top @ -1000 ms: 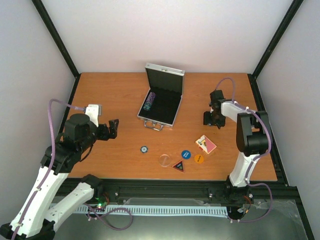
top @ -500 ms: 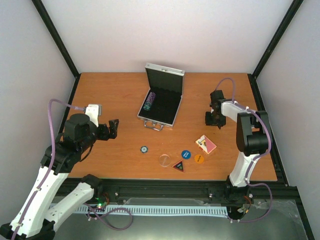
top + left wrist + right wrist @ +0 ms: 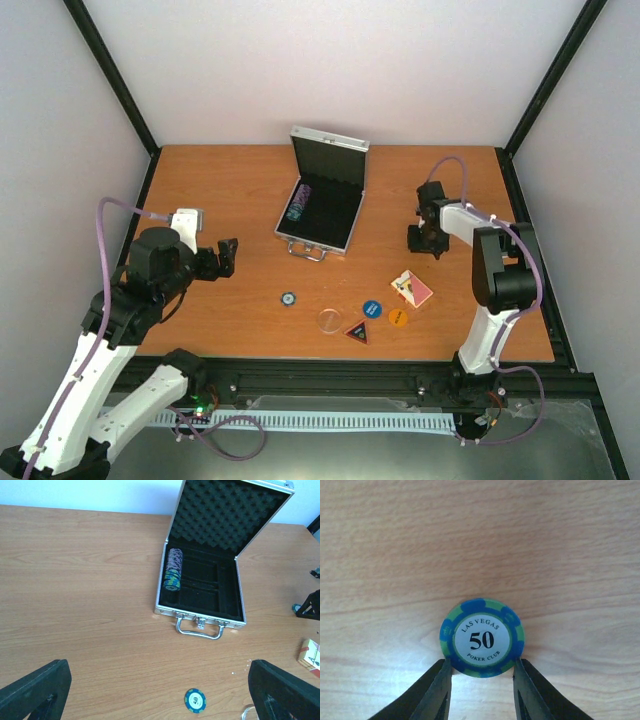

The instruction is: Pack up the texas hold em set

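Its wrist view shows the right gripper (image 3: 481, 672) pinching a blue-green "50" poker chip (image 3: 482, 638); the left gripper (image 3: 160, 680) gapes empty.

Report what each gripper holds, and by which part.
50 poker chip, pinched by opposite rim edges in the right gripper; left gripper open, empty.
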